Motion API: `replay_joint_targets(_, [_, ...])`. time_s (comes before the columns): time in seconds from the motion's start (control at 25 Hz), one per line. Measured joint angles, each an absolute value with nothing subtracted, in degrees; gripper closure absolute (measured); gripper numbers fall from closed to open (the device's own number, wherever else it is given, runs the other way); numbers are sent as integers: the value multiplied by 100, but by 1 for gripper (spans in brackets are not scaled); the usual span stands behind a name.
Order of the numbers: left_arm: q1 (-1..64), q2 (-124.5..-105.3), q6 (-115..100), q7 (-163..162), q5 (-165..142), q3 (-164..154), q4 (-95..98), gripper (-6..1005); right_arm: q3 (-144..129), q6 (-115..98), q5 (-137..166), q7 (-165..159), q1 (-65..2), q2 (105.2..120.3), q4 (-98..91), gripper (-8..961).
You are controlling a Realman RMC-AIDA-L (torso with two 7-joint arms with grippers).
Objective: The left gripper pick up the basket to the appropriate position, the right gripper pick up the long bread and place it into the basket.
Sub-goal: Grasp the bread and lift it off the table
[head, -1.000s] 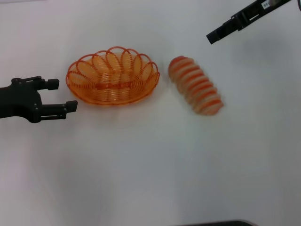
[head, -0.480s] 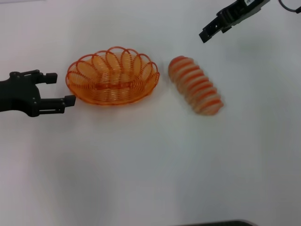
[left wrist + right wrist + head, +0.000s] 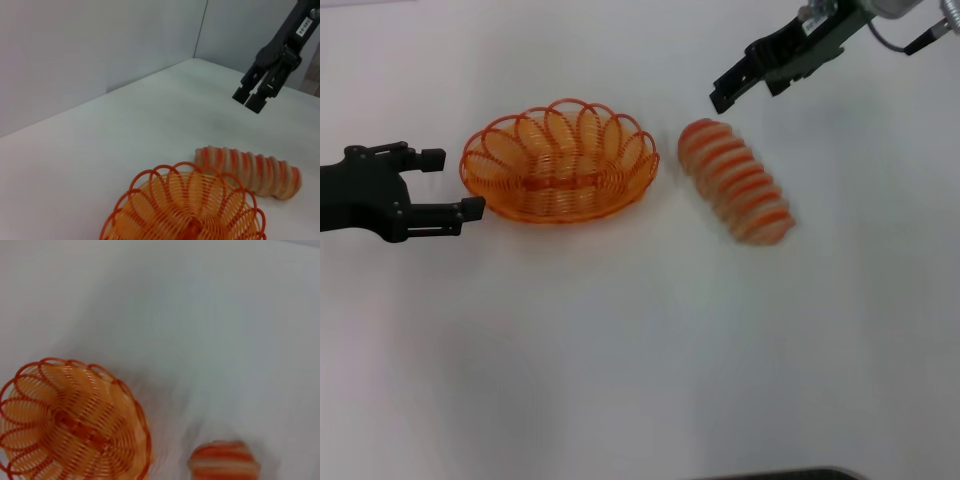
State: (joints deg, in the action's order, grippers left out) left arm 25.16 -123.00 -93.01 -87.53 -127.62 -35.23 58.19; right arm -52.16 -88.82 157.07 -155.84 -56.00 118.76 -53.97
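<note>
Risk: bread [image 3: 736, 183] rolling across tabletop [image 3: 640, 350] if nudged off-centre by right gripper [image 3: 720, 95], fingers open. Left gripper [image 3: 450, 185] fingers open beside basket [image 3: 560, 160]; thin rim, possible slip.

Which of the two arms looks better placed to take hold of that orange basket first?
The left. The left gripper sits open right beside the basket, nearly touching its rim. The right gripper hangs on the far side, above the long bread.
</note>
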Motion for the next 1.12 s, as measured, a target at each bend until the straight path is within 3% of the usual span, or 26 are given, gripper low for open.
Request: replay_joint_targets(1.12, [2675, -12323, -9021, -8753, -12761, -3705, 5769, 140, -5993, -7790, 15872, -15848, -5698, 11918, -3937, 96])
